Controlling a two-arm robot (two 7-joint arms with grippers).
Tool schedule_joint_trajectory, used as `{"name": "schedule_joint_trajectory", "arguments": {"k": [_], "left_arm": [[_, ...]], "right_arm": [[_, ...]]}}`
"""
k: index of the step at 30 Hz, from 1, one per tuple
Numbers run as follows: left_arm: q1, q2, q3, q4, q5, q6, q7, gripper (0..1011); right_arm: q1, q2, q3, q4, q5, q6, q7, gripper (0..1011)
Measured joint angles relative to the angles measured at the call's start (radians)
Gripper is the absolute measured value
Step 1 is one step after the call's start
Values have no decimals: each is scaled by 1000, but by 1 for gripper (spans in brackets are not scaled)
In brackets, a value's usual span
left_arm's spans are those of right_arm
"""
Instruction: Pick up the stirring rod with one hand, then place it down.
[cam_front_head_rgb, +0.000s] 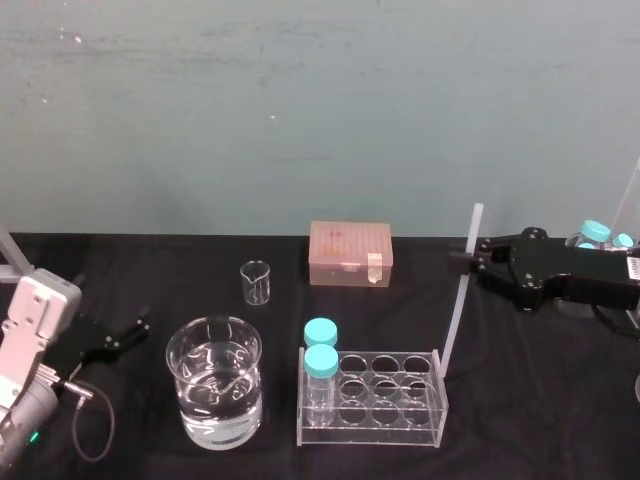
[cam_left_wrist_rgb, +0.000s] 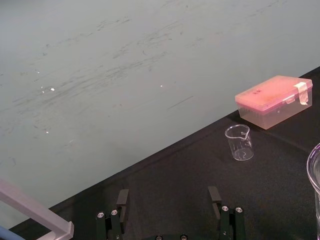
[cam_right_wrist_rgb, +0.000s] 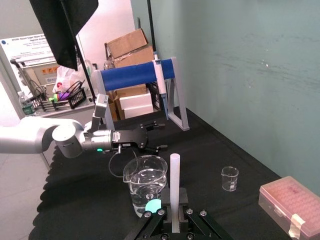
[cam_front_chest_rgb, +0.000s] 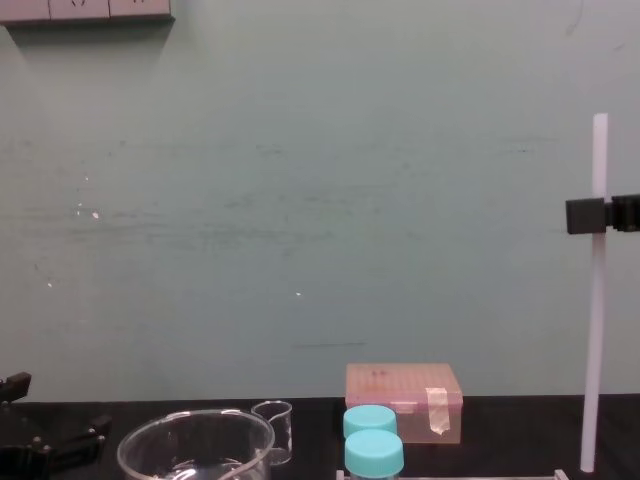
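The stirring rod is a long white stick standing nearly upright just right of the clear tube rack. My right gripper is shut on it near its upper end, coming in from the right. The chest view shows the rod vertical, with the gripper clamped high on it. In the right wrist view the rod rises from between the fingers. Its lower end sits level with the rack's top; whether it touches the table I cannot tell. My left gripper rests open at the table's left with nothing in it.
The rack holds two blue-capped bottles at its left end. A large beaker of water stands left of it. Behind are a small empty beaker and a pink box. More blue-capped bottles stand at the far right.
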Motion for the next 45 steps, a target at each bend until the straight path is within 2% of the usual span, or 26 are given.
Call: {"name": "schedule_joint_trajectory", "arguments": {"k": [8, 19, 45], "left_arm": [[0, 0, 0, 0, 0, 0, 0, 1005], [0, 0, 0, 0, 0, 0, 0, 1005], [0, 0, 0, 0, 0, 0, 0, 1005]], "right_arm": [[12, -24, -21, 27, -23, -20, 3, 72], [27, -76, -52, 82, -54, -29, -8, 72], [26, -127, -88, 163, -144, -77, 5, 72]]}}
